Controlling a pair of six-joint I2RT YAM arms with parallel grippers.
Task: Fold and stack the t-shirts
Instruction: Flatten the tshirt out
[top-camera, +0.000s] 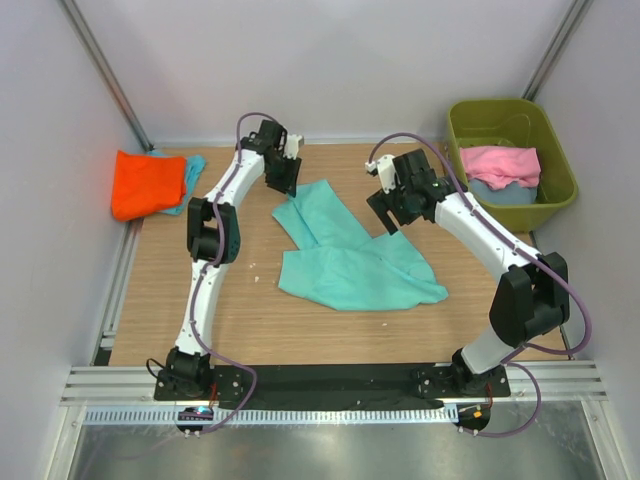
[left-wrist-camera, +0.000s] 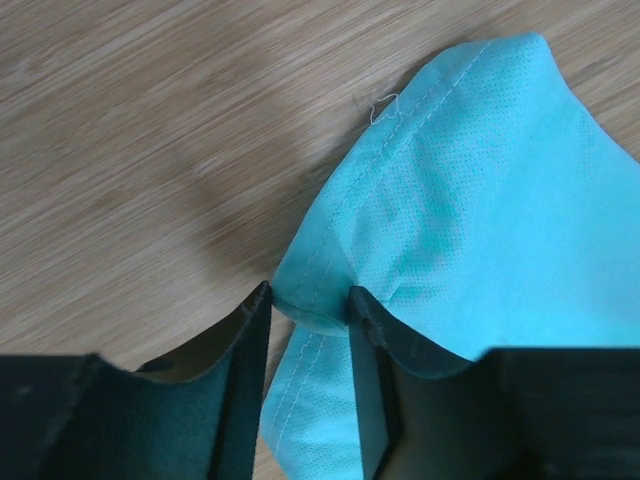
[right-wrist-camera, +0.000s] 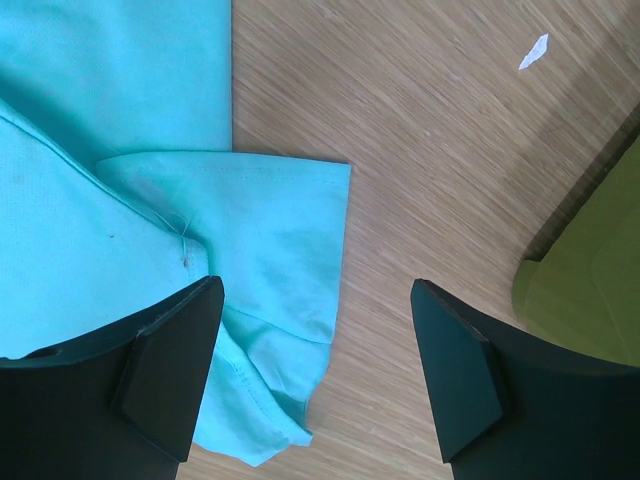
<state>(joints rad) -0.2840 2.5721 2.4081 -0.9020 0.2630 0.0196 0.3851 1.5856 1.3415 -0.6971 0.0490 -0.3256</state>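
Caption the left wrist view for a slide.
Left gripper pinching the hem of a teal cloth t-shirt, wooden table below.

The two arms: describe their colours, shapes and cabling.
The left arm and right arm match: white tubular links, black joint housings and bases, a purple cable looping along each. The left gripper and right gripper are black, with flat, wedge-shaped fingers.
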